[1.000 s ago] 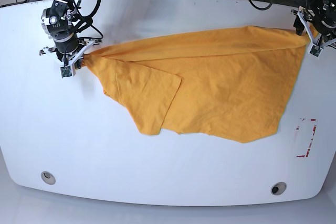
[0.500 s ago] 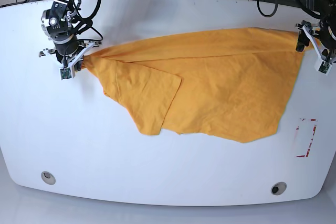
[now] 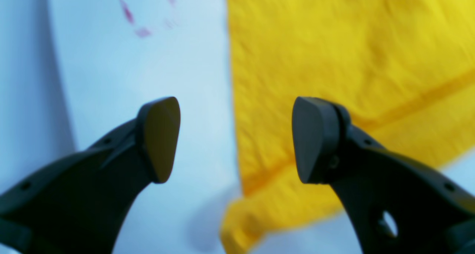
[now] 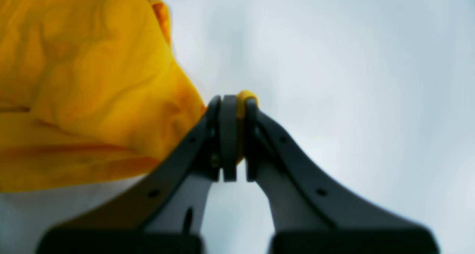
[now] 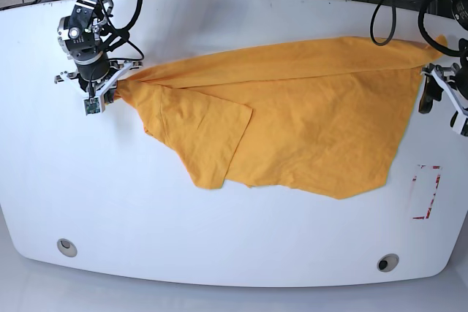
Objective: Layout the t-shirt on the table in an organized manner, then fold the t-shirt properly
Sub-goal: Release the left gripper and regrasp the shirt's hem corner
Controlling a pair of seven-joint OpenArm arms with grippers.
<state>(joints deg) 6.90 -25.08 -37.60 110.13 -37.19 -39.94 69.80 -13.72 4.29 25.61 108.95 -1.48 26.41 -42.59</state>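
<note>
Right hand [image 5: 110, 85] clamps the t-shirt [image 5: 292, 122] corner at nine o'clock (cloth spread over the worktop [image 5: 219, 253]); left hand [image 5: 444, 100] gapes apart.

The t-shirt [image 5: 292, 118] lies spread across the far middle of the tabletop [image 5: 110, 202], reaching from the right end effector [image 5: 110, 85] at the base view's left to its far-right corner. The left end effector [image 5: 442, 104] sits just beside the shirt's right edge. A taped rectangle [image 5: 426, 191] lies nearer, right of the shirt; two grommets [image 5: 66, 247] sit along the near edge.
</note>
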